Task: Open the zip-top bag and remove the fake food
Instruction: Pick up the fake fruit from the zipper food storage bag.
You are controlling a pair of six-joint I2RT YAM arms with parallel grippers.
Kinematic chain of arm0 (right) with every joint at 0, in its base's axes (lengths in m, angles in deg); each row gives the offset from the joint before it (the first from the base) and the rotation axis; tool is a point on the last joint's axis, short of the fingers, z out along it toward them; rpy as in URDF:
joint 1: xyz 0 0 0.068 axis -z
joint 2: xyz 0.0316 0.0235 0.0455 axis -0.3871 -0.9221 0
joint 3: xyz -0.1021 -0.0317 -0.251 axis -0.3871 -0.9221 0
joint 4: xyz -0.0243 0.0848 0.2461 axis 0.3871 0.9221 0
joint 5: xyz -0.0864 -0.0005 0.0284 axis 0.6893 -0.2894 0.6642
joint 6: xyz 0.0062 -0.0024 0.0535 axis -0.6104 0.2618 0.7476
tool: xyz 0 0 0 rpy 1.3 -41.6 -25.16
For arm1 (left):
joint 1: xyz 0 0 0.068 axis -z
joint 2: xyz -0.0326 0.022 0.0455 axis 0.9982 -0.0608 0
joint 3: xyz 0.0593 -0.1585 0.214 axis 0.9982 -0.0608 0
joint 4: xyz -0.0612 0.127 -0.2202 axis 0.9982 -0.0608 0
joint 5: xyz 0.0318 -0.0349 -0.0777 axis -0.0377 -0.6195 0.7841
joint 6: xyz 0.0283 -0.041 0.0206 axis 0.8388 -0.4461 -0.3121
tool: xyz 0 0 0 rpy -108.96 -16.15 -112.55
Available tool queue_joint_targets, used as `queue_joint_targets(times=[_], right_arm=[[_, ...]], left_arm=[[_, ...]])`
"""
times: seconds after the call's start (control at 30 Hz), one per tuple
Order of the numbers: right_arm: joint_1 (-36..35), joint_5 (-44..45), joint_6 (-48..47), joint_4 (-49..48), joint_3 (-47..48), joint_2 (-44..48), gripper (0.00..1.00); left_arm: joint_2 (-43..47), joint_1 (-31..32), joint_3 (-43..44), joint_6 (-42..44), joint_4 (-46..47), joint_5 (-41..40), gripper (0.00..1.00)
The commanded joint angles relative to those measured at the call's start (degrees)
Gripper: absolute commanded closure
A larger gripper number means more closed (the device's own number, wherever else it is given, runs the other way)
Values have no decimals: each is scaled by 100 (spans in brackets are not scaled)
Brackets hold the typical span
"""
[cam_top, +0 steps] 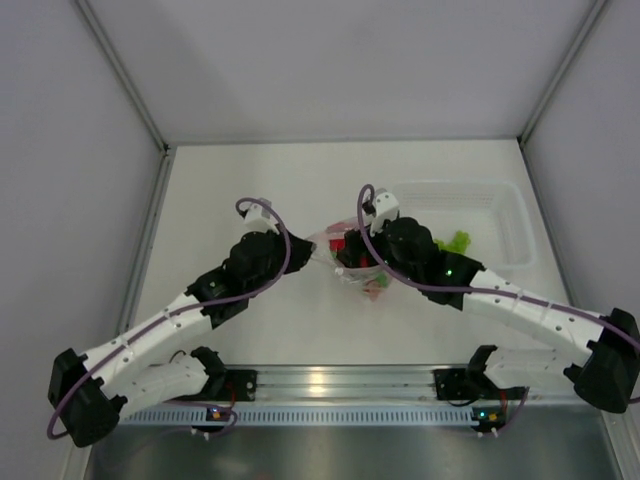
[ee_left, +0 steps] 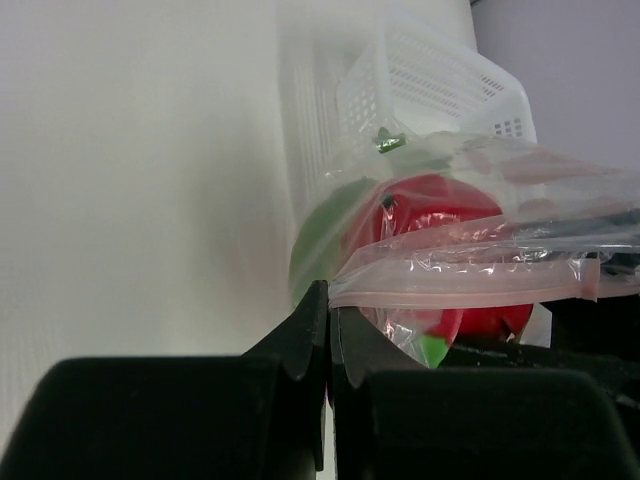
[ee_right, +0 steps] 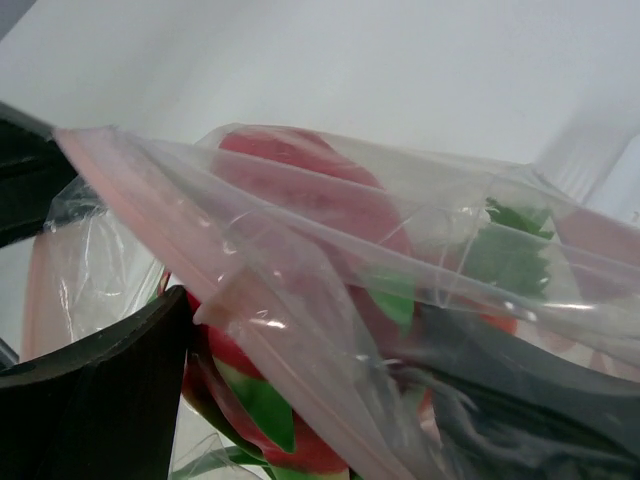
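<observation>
The job is looking about half done. The zip-top bag (cam_top: 345, 262) is hanging just above the middle of the worktop (cam_top: 240, 180), between the two arms. Its pink zip strip (ee_left: 460, 288) is looking pulled apart, so I think the mouth is opening. But most of the fake food (ee_left: 440, 215) is sitting inside the bag, with a big red piece and some green showing through the plastic. That food is waiting to come out. Some green leafy bits (cam_top: 456, 241) are lying by the near wall of the clear tub (cam_top: 500, 205), so maybe they are out already. They are inside the tub, not just beside it. The left tool (ee_left: 328, 305) is squeezing all the way closed on the bag's edge, right by the end of the zip strip. The right tool (ee_right: 310, 330) is standing wide apart at the bag's mouth, with crinkly plastic and the red piece between its two sides. One side is showing only through the plastic, so it may be reaching inside, but I cannot tell if it is gripping anything. The floppy plastic is folding over the food and getting in the way. The tub is sitting close to the right of the bag, so there is not much room there.
</observation>
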Motion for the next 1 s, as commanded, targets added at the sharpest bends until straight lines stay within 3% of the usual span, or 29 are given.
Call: queue_joint_targets(times=[0.0,0.17,0.3,0.47,0.63,0.8,0.97], right_arm=[[193,-1073,-514,-544,-37,1155,100],[-429,-954,-1350,210,252,726,100],[-966,-603,-1772,150,244,584,100],[-1749,608,-1748,587,1023,-283,100],[-1767,2164,-623,475,1527,-997,100],[-1574,3366,-53,517,2001,-1525,100],[-845,3327,678,643,2144,-1886,100]], left_arm=[[-490,-571,13,485,-1852,-2400,100],[-553,-571,251,440,-1826,-2206,100],[-474,-562,400,606,-1817,-2014,100],[-307,-168,673,704,-1800,-2047,100],[-131,1009,700,353,-1800,-2698,100],[10,1538,454,-34,-1800,-2936,100],[308,1723,269,-166,-1817,-2979,100]])
